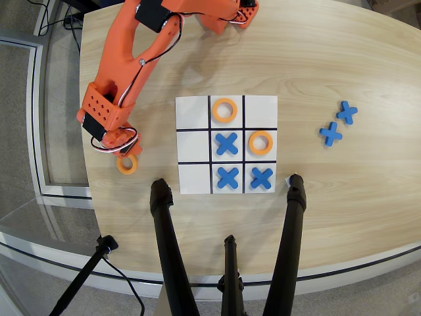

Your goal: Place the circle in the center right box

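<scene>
Table of pale wood point(342, 59) fills an overhead view, with an orange robot arm point(125, 66) reaching down from the top edge into the upper left of the frame. Its gripper point(122, 150) sits at the middle left, directly above a loose orange circle point(127, 164) lying on the bare table; the arm's body hides the fingers, so whether they are spread or closed around the ring cannot be told. To the right, at the centre of the frame, lies a white three-by-three board point(194, 178). It holds an orange ring point(225, 110) in the top middle cell, a blue cross point(227, 143) in the centre cell, and two more crosses in the bottom middle and bottom right cells. The center right box point(261, 130) already contains a second orange ring point(261, 142). Further right, two spare blue crosses point(338, 123) rest on the table, well apart from the board. By my reading, the pick-up is only starting: the loose circle has yet to be lifted, carried across the board and set down.
</scene>
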